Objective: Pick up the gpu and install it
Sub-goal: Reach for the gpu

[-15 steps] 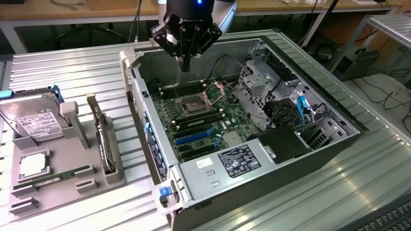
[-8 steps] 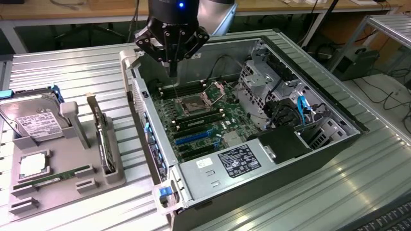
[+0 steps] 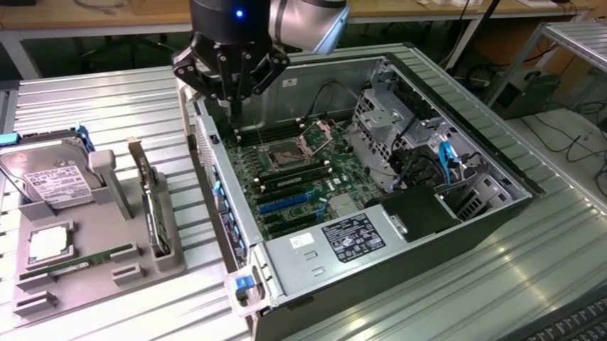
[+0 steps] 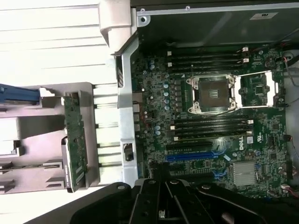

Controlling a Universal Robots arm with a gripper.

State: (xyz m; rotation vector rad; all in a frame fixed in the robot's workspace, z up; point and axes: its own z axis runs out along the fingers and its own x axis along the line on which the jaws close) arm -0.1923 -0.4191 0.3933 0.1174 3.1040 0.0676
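The jaws (image 3: pixel 233 105) hang over the open computer case (image 3: pixel 427 284), above the back edge of the motherboard (image 3: pixel 303 177). They look drawn narrow, tips close together, with nothing between them. Just past the tips, deeper into the case, sits the empty processor socket (image 3: pixel 284 153) with its latch frame swung open.

And the gpu (image 3: pixel 152 206)? It's well apart from the jaws, outside the case wall, standing on edge in a slot of the grey holder (image 3: pixel 85 277) on the ribbed bench (image 3: pixel 104 99), with its pale bracket strip pointing up. Farther from the jaws in that holder stand the hard drive (image 3: pixel 52 177) and the green memory stick (image 3: pixel 81 261).

The wrist view looks straight down past the jaws (image 4: pixel 161 212). It shows the gpu (image 4: pixel 74 135) edge-on as a thin board in the holder (image 4: pixel 32 126), the socket (image 4: pixel 212 93) flanked by memory slots, and the blue expansion slot (image 4: pixel 191 156) near the jaws. The exterior view adds the power supply (image 3: pixel 351 234) at the case end far from the jaws.
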